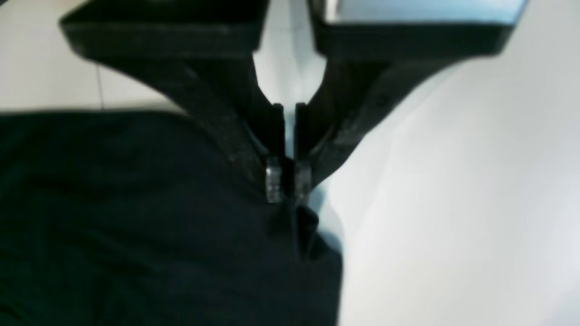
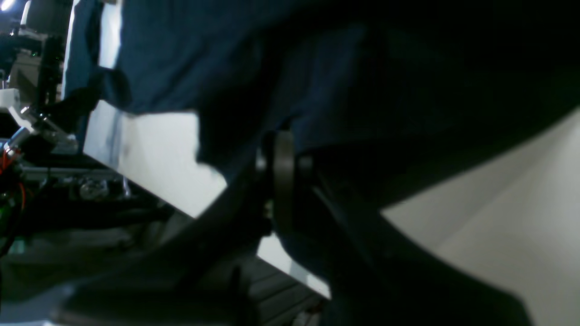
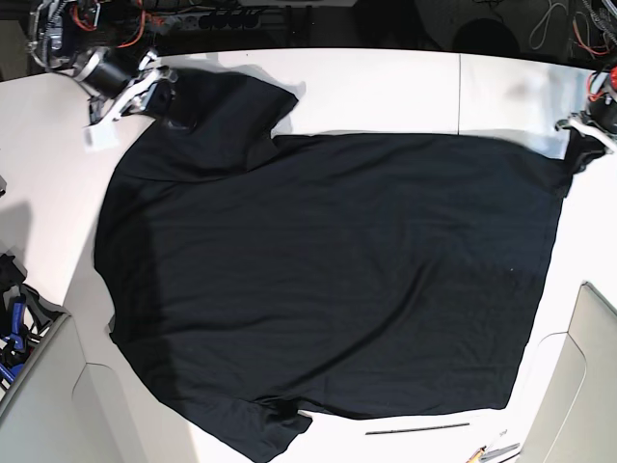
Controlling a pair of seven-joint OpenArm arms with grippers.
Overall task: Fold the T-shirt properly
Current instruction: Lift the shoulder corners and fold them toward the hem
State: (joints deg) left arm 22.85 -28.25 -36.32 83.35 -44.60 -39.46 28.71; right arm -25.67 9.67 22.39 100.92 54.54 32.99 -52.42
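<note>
The black T-shirt [image 3: 328, 280] lies spread flat over most of the white table [image 3: 386, 87], with sleeves at the back left and front left. My left gripper [image 3: 581, 145] is at the shirt's far right corner. In the left wrist view it [image 1: 287, 185] is shut, pinching the edge of the black cloth [image 1: 136, 217]. My right gripper [image 3: 169, 106] is at the back left sleeve. In the right wrist view its fingers [image 2: 283, 181] are closed with dark fabric [image 2: 362, 81] draped over and between them.
A thin dark rod [image 3: 417, 427] and some pens [image 3: 492, 450] lie near the table's front edge. Grey bins stand at the front left [image 3: 39, 395] and front right [image 3: 588, 376]. Blue-handled tools [image 3: 14, 328] sit at the left. Cables run along the back.
</note>
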